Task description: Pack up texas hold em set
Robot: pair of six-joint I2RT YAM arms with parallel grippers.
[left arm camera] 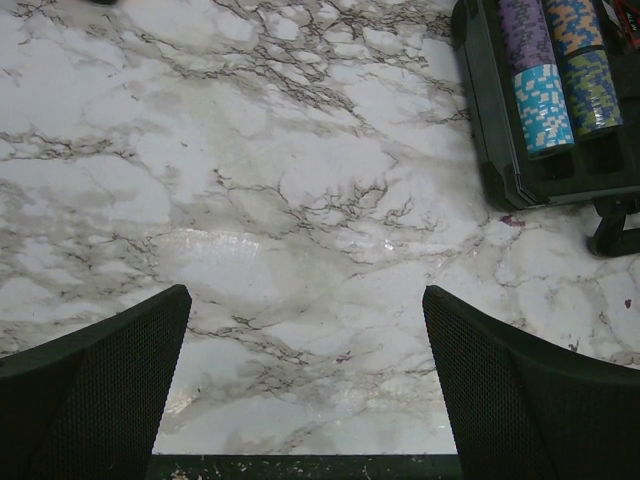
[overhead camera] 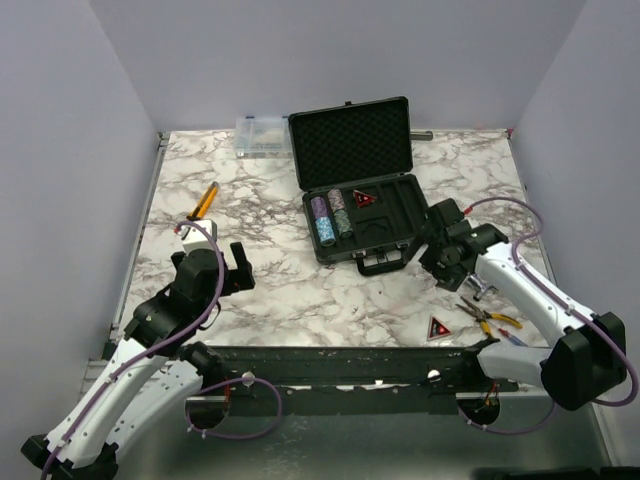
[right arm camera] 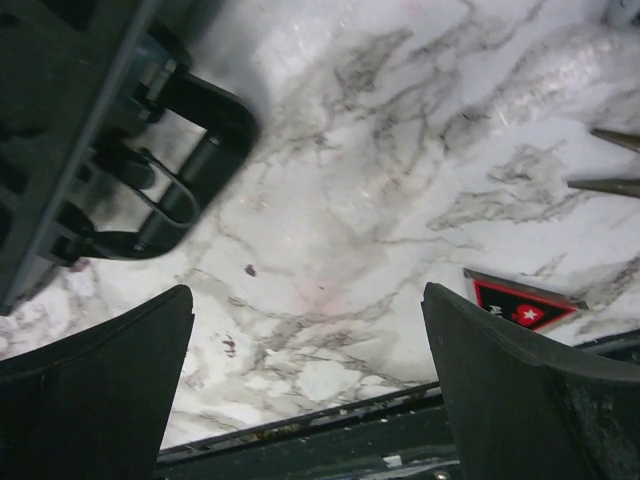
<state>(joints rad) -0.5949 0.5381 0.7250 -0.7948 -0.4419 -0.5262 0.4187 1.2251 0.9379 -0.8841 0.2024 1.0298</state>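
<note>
**A:** How far along?

**B:** Partway, I'd say. On the marble-veined bench (overhead camera: 280, 300) the hard black briefcase (overhead camera: 350, 140) stands open, with egg-crate foam in its lid. The left tool (left arm camera: 305, 300) and the right tool (right arm camera: 305, 295) are spread and empty.

**A:** And the small pieces?

**B:** The speckled round chip stacks (overhead camera: 332, 215) lie slotted inside, with one flat red-black triangle (overhead camera: 364, 198). The other triangle (overhead camera: 438, 327) lies on the bench, unpacked.

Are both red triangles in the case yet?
No, one triangle sits in the case, but the second triangle lies on the table near the pliers.
</note>
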